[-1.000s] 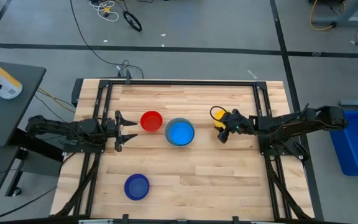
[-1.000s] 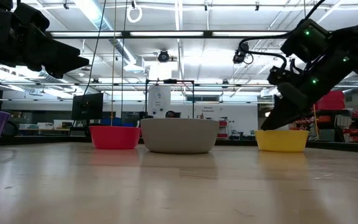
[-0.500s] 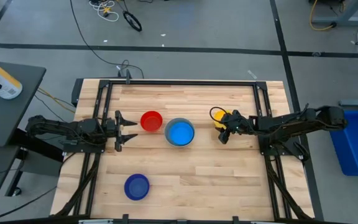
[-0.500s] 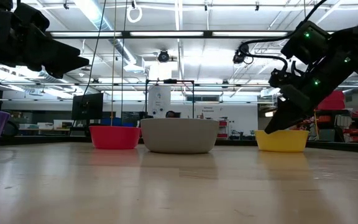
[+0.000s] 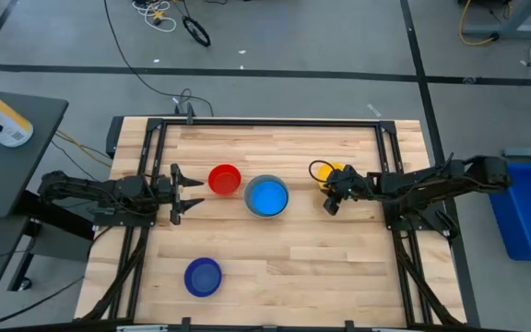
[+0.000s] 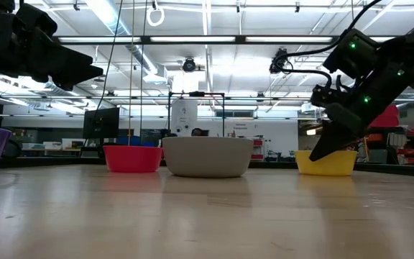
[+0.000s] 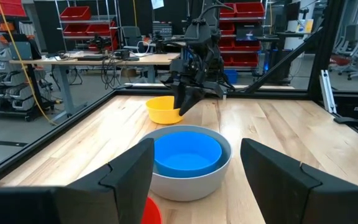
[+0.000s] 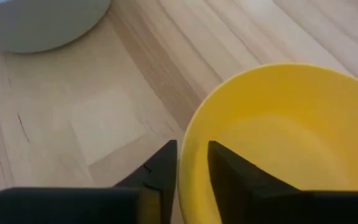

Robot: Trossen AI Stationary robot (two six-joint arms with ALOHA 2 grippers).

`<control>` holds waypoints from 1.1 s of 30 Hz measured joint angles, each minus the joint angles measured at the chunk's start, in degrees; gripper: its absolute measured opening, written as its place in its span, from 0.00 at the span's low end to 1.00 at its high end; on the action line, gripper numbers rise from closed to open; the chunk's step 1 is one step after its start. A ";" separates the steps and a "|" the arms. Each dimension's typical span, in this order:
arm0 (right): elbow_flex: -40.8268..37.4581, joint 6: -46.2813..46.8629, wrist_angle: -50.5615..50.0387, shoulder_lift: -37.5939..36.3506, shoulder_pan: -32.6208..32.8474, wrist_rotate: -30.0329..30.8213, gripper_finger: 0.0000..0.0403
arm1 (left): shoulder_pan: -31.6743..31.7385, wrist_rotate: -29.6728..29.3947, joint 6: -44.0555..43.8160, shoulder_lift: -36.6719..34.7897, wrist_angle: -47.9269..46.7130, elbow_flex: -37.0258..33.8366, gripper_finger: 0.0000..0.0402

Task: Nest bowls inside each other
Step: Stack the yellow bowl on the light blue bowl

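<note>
Counter (image 5: pixel 275 267) ahead of you: your right tool (image 8: pixel 190 171) pinches the yellow bowl's (image 8: pixel 284 143) rim, fingers either side; left tool (image 5: pixel 175 195) waits wide beside the red bowl (image 5: pixel 225 179).

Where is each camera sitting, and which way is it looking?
High view: above the table, looking straight down; both arms show, left gripper beside the red bowl, right gripper at the yellow bowl.
Low view: at tabletop height, looking level across; both arms hang in from above.
Left wrist view: looks past its own open fingers at the light blue bowl nested in the grey bowl.
Right wrist view: its fingers straddle the yellow bowl's rim.
Shared: every view shows the yellow bowl.
</note>
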 joint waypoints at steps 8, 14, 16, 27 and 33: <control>0.00 -3.32 4.87 -0.01 0.55 0.68 0.01 | 0.00 0.00 0.00 0.00 -0.02 0.00 0.62; 0.00 -3.69 9.77 0.02 1.55 1.31 0.01 | 0.00 0.00 0.00 0.02 -0.02 0.00 0.62; 0.00 -4.77 11.76 0.02 2.16 2.22 0.01 | 0.00 0.00 0.00 0.02 -0.02 0.00 0.62; 0.00 -9.14 23.88 0.02 4.68 3.05 0.00 | 0.00 0.00 0.00 0.00 -0.04 0.00 0.62; 0.07 -10.79 30.95 0.02 5.93 1.63 0.00 | 0.00 0.00 0.00 0.00 -0.05 0.00 0.62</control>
